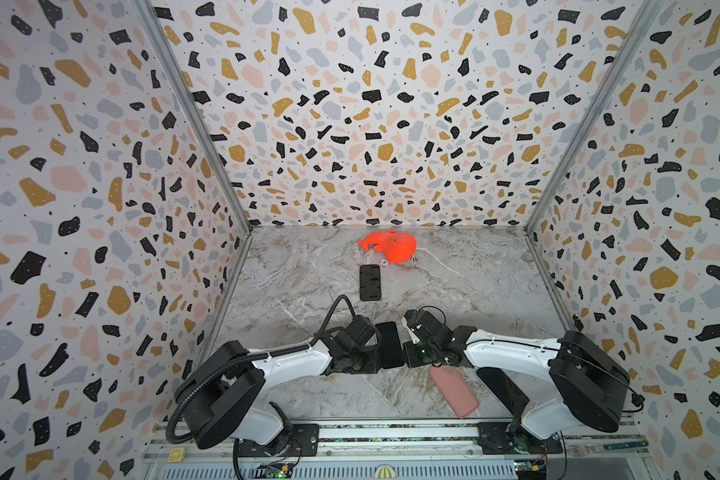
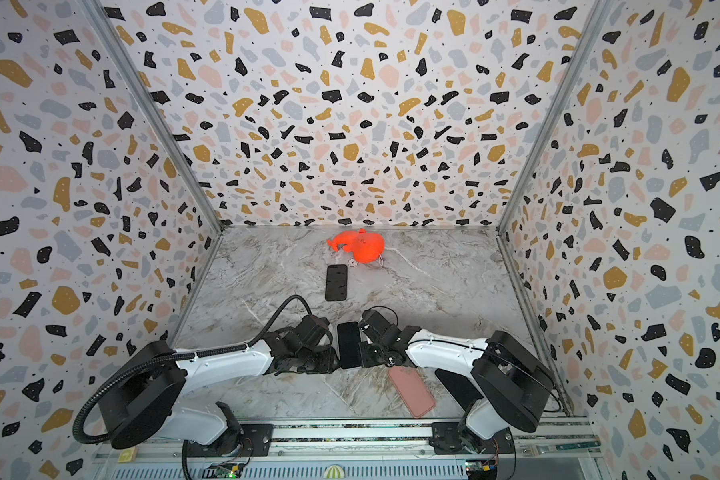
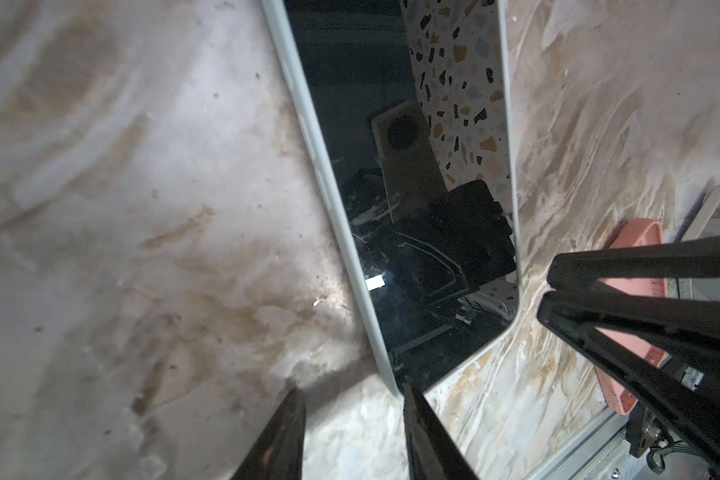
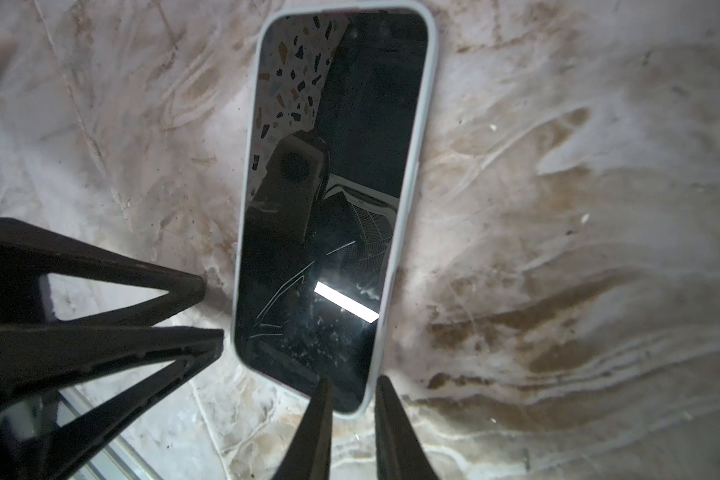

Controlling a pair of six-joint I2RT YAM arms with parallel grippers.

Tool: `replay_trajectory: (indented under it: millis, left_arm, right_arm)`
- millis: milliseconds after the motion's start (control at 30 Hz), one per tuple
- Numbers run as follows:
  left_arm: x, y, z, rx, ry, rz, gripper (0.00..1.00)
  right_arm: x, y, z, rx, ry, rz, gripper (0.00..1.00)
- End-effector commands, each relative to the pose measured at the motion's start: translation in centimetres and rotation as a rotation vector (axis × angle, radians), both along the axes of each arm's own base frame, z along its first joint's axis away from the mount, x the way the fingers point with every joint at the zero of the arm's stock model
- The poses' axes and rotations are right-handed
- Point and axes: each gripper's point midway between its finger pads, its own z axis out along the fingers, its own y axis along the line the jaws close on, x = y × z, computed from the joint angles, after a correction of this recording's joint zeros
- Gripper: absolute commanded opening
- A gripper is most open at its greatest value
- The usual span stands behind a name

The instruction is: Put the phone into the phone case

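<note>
The phone [image 1: 389,345] [image 2: 348,345] lies flat, dark screen up, on the marble table between my two grippers. A pale phone case [image 3: 308,124] [image 4: 412,174] rims it on all the sides that show. In the left wrist view my left gripper [image 3: 352,392] stands open over bare marble, one fingertip at the phone's near corner. In the right wrist view my right gripper [image 4: 354,382] has its jaws a narrow gap apart over the phone's opposite near corner, gripping nothing. Each wrist view shows the other gripper's fingers beside the phone.
A pink phone-shaped cover [image 1: 454,390] [image 2: 411,390] lies near the front edge under the right arm. A flat black phone-sized piece [image 1: 370,282] [image 2: 336,282] lies farther back. An orange soft object [image 1: 391,245] sits by the back wall. Patterned walls close three sides.
</note>
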Motion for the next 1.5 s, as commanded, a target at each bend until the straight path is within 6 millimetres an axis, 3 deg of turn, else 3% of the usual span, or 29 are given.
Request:
replay_trajectory:
  millis: [0, 333, 900, 1467]
  left_arm:
    - [0.1, -0.4, -0.1, 0.002, -0.009, -0.018, 0.41]
    - [-0.8, 0.0, -2.1, 0.022, 0.038, -0.031, 0.38]
    - [-2.7, 2.3, -4.6, 0.086, 0.080, -0.033, 0.32]
    - [-4.2, 4.0, -6.1, 0.112, 0.109, -0.011, 0.21]
  right_arm:
    - [0.0, 0.1, -0.1, -0.004, 0.003, 0.006, 0.21]
    - [-0.4, -0.3, -1.1, -0.019, 0.021, 0.005, 0.21]
    - [-0.6, -0.5, -1.7, -0.028, 0.035, 0.004, 0.23]
    - [-1.7, 0.2, -2.3, -0.023, 0.062, 0.047, 0.18]
